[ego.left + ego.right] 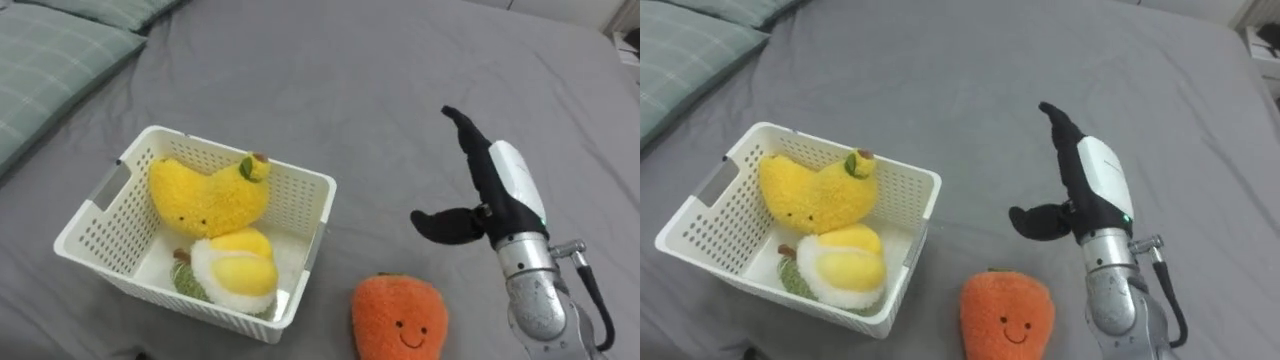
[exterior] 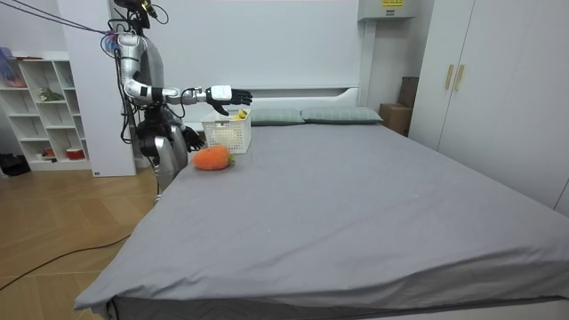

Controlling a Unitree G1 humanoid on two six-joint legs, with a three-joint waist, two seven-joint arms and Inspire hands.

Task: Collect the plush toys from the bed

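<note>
- Grey-sheeted bed (image 1: 400, 80) fills the bg. The robot stands at its side, at the room view's left, w/ a white shelf unit (image 2: 44, 98) behind it and wardrobe doors (image 2: 498, 71) across the room.
- Right hand (image 1: 495, 195) is held out over the sheet on a stretched arm. Fingers are straight and pointing away from the robot, thumb spread to the side. It's open, holding nothing and touching nothing.
- Orange plush toy (image 1: 400, 320) w/ a smiley face lies on the sheet near the hand, on its thumb side and closer to the robot. It's apart from the hand and outside the basket.
- White slotted basket (image 1: 290, 168) sits on the sheet further off on the same thumb side, beyond the orange toy, approx level w/ the hand.
- 2 toys lie inside it. A yellow plush (image 1: 205, 195) leans vs the far wall, and a yellow-and-white plush (image 1: 240, 272) w/ a bit of green lies below it at the near wall. They touch each other.
- Striped green pillow (image 1: 50, 60) is well beyond the basket, far from the hand.
- Left hand (image 2: 190, 138) hangs low by the bed edge, just before the basket in the room view. It's open.
</note>
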